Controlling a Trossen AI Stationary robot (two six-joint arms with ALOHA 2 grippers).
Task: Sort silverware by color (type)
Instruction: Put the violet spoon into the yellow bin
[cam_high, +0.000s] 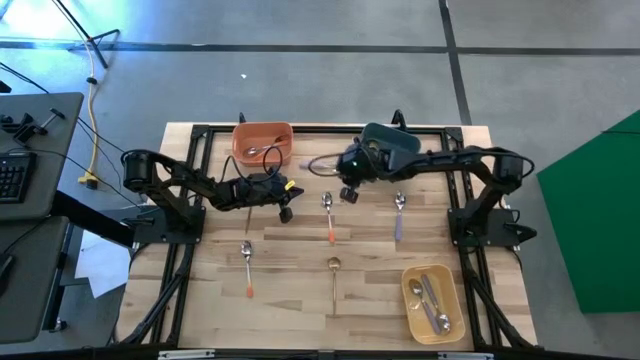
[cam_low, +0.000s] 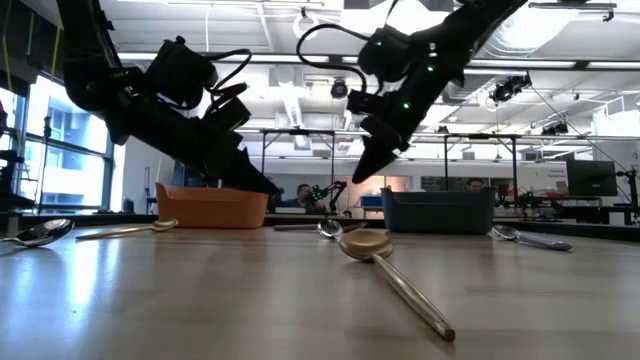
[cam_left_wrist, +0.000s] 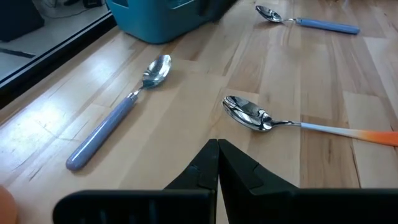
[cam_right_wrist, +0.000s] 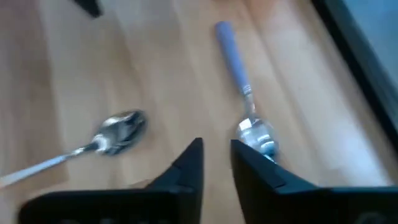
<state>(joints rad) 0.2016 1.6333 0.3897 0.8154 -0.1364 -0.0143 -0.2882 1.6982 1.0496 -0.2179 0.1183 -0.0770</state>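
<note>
the right gripper (cam_right_wrist: 216, 163) hangs just above the table (cam_high: 290, 290) with its fingers a narrow gap apart, pinching nothing. a purple-handled spoon (cam_right_wrist: 242, 99) lies just ahead of them, its shiny bowl almost under the fingertip nearer the teal bin (cam_high: 392, 146), handle pointing away. an orange-handled spoon (cam_right_wrist: 112, 138) lies a little off the other fingertip. the left gripper (cam_left_wrist: 217, 163) waits low nearby, fingers pressed together and empty, the same two spoons lying ahead of it.

judging by the narrow gap, the step in hand looks like picking up the purple spoon. to do it well, spread the fingers wider before dropping, and shift so the thin neck or handle sits between them rather than the slippery rounded bowl. come straight down, close across the handle's width, and lift only once it is pinched squarely, since a flat spoon can skate or pivot on the wood. keep clear of the orange spoon beside it. other spoons lie farther off on the table; some are already in the yellow bin (cam_high: 432, 302) and the orange bin (cam_high: 262, 140)
</note>
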